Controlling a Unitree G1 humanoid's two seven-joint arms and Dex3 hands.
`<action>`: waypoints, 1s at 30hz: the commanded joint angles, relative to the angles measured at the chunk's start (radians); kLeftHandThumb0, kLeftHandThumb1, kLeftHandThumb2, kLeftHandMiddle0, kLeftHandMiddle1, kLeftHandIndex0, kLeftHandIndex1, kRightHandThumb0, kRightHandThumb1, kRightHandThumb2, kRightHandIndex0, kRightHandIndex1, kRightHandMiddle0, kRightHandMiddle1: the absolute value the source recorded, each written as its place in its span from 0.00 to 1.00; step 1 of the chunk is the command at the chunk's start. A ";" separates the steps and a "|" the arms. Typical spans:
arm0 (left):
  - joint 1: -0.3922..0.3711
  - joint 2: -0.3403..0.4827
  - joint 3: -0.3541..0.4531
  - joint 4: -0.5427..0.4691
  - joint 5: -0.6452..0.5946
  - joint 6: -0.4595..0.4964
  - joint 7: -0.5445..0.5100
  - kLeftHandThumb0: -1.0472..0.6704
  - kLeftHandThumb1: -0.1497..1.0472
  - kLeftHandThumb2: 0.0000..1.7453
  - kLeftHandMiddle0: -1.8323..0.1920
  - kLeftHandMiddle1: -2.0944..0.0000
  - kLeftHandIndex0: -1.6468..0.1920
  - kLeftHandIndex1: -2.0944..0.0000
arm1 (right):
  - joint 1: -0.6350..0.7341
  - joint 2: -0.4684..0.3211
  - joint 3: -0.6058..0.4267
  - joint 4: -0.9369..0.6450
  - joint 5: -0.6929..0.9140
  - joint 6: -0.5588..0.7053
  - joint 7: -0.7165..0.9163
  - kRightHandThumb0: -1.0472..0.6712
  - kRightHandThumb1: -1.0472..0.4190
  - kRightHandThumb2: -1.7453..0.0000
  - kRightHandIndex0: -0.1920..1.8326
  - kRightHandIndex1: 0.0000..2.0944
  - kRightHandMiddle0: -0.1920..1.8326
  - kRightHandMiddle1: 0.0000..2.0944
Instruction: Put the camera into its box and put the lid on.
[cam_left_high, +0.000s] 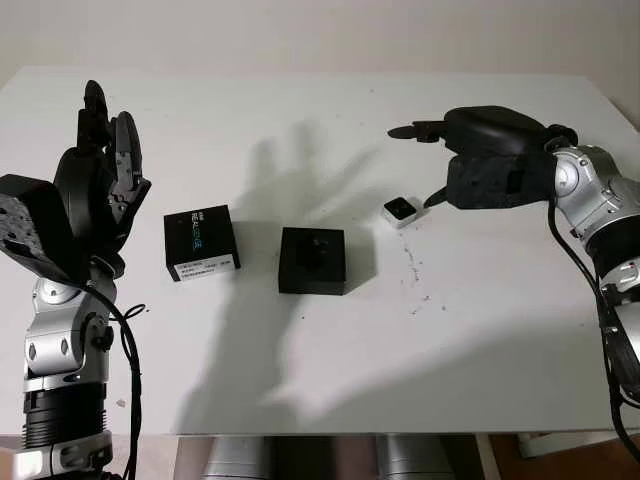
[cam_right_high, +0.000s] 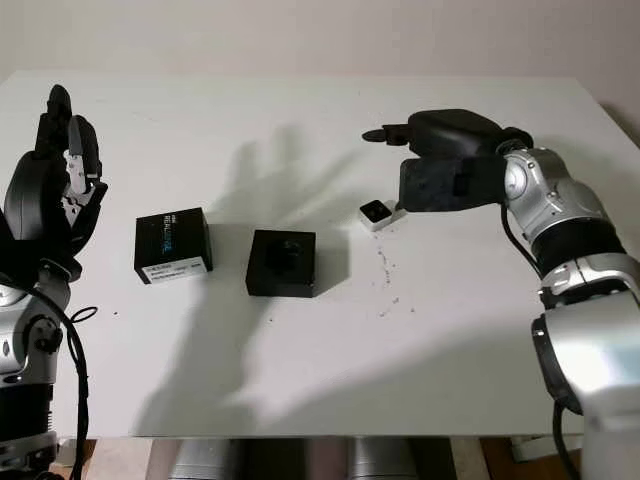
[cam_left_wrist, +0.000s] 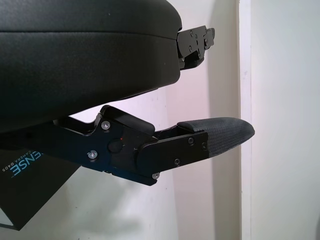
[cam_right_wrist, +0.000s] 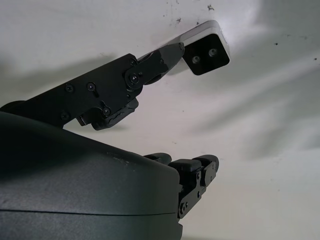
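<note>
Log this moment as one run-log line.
right hand: open, one fingertip at camera | camera: on table, outside box | lid: left of box, off | left hand: open, raised at table's left edge

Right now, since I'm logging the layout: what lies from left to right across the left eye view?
left hand raised at the table's left edge → lid → open box → camera → right hand, open, beside the camera.

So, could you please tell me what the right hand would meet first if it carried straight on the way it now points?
Probably the small white camera: the open right hand hovers just beside it, one fingertip almost at its edge. Depth is unclear.
</note>
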 joint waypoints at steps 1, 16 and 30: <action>-0.002 0.004 -0.001 -0.019 0.001 0.003 0.001 0.20 1.00 0.37 1.00 1.00 1.00 1.00 | -0.021 0.001 0.013 0.003 -0.007 -0.019 -0.008 0.44 0.17 0.96 0.25 0.04 0.26 0.03; -0.009 0.001 -0.008 -0.018 0.002 0.015 0.008 0.20 1.00 0.36 1.00 1.00 1.00 1.00 | 0.008 -0.006 0.064 0.010 -0.029 -0.094 -0.009 0.45 0.16 0.97 0.28 0.04 0.29 0.04; -0.011 0.004 -0.009 -0.012 0.001 -0.001 -0.001 0.20 1.00 0.35 1.00 1.00 1.00 1.00 | 0.040 0.013 0.103 0.035 -0.068 -0.105 -0.089 0.47 0.15 0.97 0.31 0.04 0.34 0.03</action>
